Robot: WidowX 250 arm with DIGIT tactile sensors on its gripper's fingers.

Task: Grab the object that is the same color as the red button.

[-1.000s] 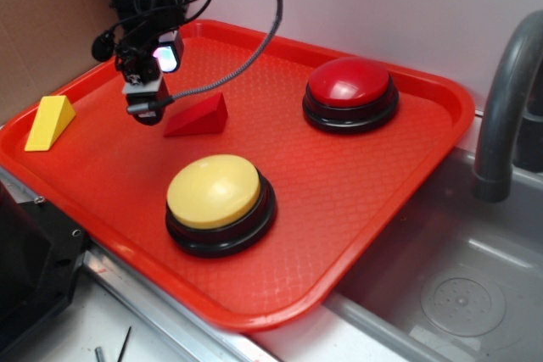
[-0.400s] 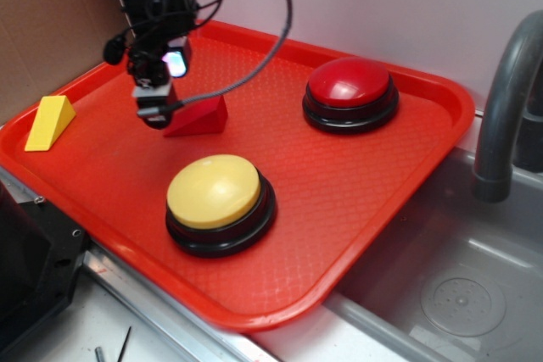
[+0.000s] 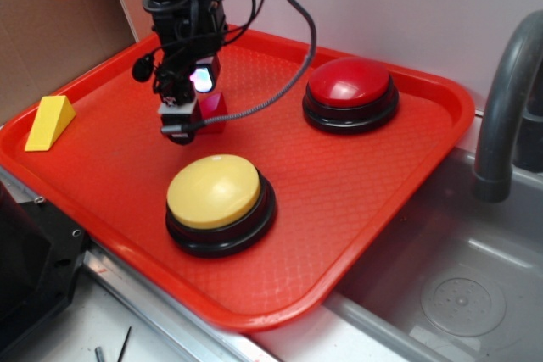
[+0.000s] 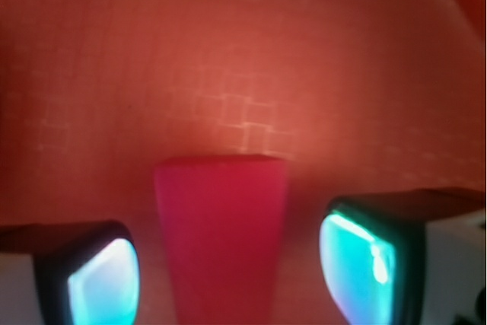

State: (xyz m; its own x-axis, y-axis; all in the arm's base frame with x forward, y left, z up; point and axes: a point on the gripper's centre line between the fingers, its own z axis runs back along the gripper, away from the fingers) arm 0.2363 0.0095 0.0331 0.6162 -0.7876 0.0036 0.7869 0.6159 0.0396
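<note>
A large red tray with a textured waffle surface is lying across the counter edge beside a grey sink basin, and a curved grey faucet is standing at the right. On the tray, the yellow button, a glossy dome on a black base, is sitting near the front edge, and the red button, also domed on a black base, is sitting toward the back right, well apart from it. The black robot arm is reaching down from the upper left with cables trailing behind it, and the gripper is hanging low over the middle of the tray. In the wrist view its two fingers are standing apart on either side of the red wedge block, with a gap visible on each side, so the pincer is released and not clamping anything. In the exterior view the block is resting on the tray, partly hidden behind the gripper, between the two buttons and to their left. A small yellow wedge is lying near the tray's left rim, well apart from the gripper.
</note>
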